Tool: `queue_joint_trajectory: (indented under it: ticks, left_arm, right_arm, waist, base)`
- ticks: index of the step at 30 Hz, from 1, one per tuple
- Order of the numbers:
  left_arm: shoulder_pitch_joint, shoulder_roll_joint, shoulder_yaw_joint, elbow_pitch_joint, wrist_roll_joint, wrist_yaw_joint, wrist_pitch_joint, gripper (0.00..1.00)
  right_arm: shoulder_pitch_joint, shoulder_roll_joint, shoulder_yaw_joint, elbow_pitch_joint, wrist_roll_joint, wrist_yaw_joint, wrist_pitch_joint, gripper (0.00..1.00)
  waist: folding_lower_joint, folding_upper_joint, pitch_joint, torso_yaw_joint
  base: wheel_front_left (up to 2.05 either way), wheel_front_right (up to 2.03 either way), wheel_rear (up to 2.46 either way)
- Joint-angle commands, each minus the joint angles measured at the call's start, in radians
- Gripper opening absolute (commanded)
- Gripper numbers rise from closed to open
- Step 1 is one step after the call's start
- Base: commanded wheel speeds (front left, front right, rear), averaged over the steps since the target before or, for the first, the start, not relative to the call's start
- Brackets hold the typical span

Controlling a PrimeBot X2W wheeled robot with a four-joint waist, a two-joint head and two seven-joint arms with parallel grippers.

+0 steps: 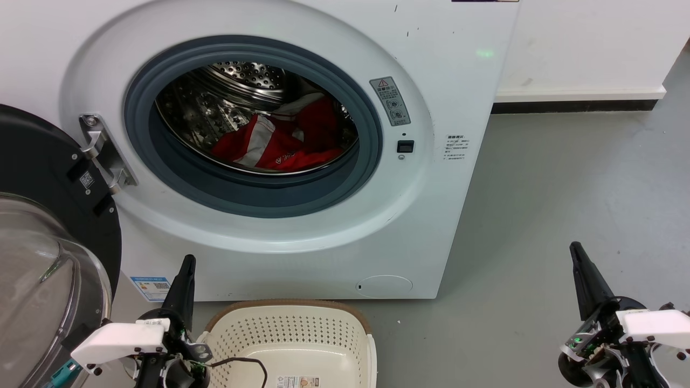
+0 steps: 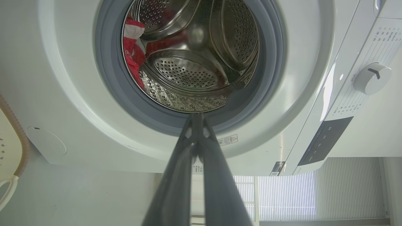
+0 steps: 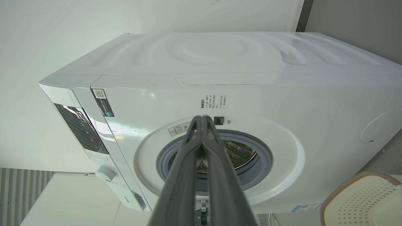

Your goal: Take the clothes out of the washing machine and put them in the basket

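Observation:
The white washing machine (image 1: 334, 226) stands with its door swung open at the left. Red clothes (image 1: 280, 143) with white and grey panels lie at the bottom of the steel drum; the left wrist view also catches these clothes (image 2: 133, 53) at the drum's left side. Below the machine's front, the cream basket (image 1: 294, 337) with a brown rim sits on the floor, only a paper label inside it. My left gripper (image 1: 187, 264) is shut and holds nothing, just left of the basket. At the lower right, well away from the machine, my right gripper (image 1: 575, 249) is also shut and holds nothing.
The open black-framed glass door (image 1: 48, 258) bulges out at the far left, close to my left arm. Grey floor (image 1: 550, 215) stretches to the right of the machine up to a white wall with a dark skirting. A black cable lies over the basket's left side.

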Motion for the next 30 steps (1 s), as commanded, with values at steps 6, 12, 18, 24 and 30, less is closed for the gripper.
queue_joint_trajectory:
  ticks: [6,12,18,24,30]
  left_arm:
    - [-0.005,-0.001,0.0,-0.001,-0.001,-0.003,0.004,0.0]
    - [-0.005,-0.001,0.0,-0.001,-0.001,-0.003,0.004,0.0]
    - [-0.005,-0.001,0.0,-0.001,-0.001,-0.003,0.004,0.0]
    - [0.003,0.0,-0.024,0.004,0.008,0.0,-0.019,1.0]
    - [-0.003,0.002,-0.057,-0.012,0.033,0.0,-0.052,1.0]
  right_arm:
    - [-0.013,0.003,0.0,0.001,-0.004,0.0,-0.001,0.0]
    - [-0.013,0.003,0.0,0.001,-0.004,0.0,-0.001,0.0]
    - [-0.013,0.003,0.0,0.001,-0.004,0.0,-0.001,0.0]
    - [0.011,0.0,0.015,-0.001,-0.006,0.0,-0.021,1.0]
    - [0.019,0.0,0.027,-0.014,-0.049,0.0,-0.052,1.0]
  waist:
    - [0.0,0.0,0.0,0.0]
    - [0.0,0.0,0.0,0.0]
    - [0.0,0.0,0.0,0.0]
    - [0.0,0.0,0.0,-0.001]
    - [0.0,0.0,0.001,-0.002]
  base:
    - [0.0,0.0,0.0]
    - [0.0,0.0,0.0]
    - [0.0,0.0,0.0]
    - [0.0,0.0,0.0]
    - [0.0,0.0,0.0]
